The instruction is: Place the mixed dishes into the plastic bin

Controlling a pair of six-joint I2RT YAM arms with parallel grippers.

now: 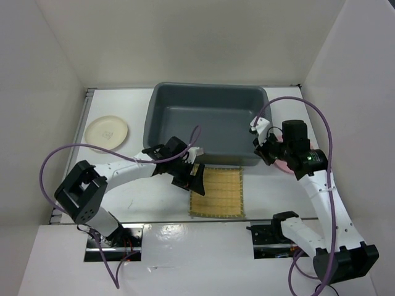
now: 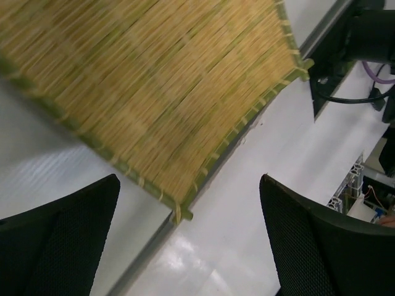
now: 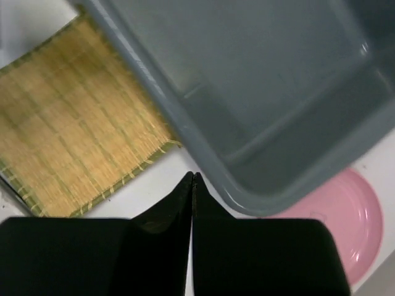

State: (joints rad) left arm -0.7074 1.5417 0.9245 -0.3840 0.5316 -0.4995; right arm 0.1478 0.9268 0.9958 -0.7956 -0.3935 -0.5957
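Seeing pink plate (image 3: 345, 225) half hidden behind bin (image 3: 278, 74) rim, 4 o'clock — my right gripper (image 3: 192, 180) pressed closed, empty; left gripper (image 2: 190, 188) wide over mat (image 2: 154, 80) corner.

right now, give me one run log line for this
left pincer open at mat corner | right pincer shut, empty, over bin rim | bin empty | cream plate, pink plate on table

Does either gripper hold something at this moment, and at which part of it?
Nothing is held. The left gripper is open near the bamboo mat and its edge; the right gripper is shut on nothing, beside the plastic bin.
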